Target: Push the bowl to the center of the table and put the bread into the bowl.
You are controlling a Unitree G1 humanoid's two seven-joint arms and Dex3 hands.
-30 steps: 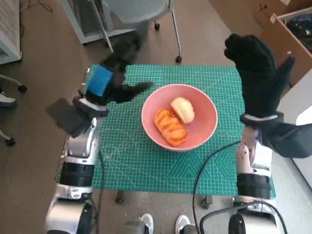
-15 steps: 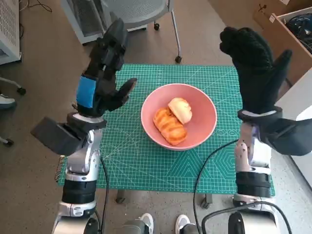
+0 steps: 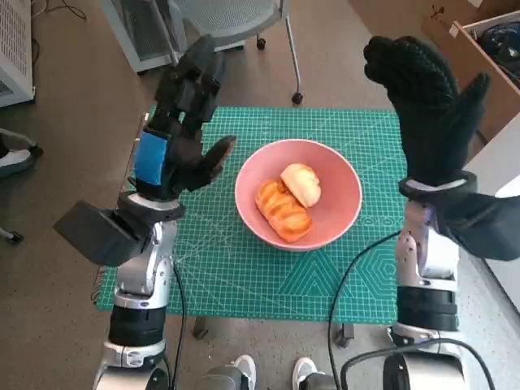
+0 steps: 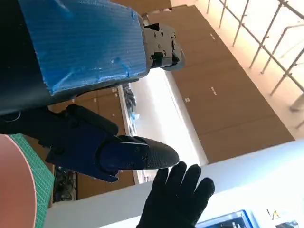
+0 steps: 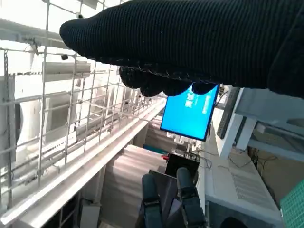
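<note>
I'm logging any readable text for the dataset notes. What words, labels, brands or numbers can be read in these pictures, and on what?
Nothing can be read for certain.
Green cutting mat: printed grid lines and markings, too small to read.
Blue screen in the right wrist view: white marks on it, too blurred to read.
Pink bowl, bread, left hand, right hand: no text visible.

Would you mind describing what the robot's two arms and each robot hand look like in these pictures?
The left robot hand is black, with a patch of blue tape across its back. The right robot hand wears a black knitted glove. Both forearms are pale silver-grey with black bands lower down; a black boxy camera module sits at the left wrist, and black cables loop beside the right forearm.
</note>
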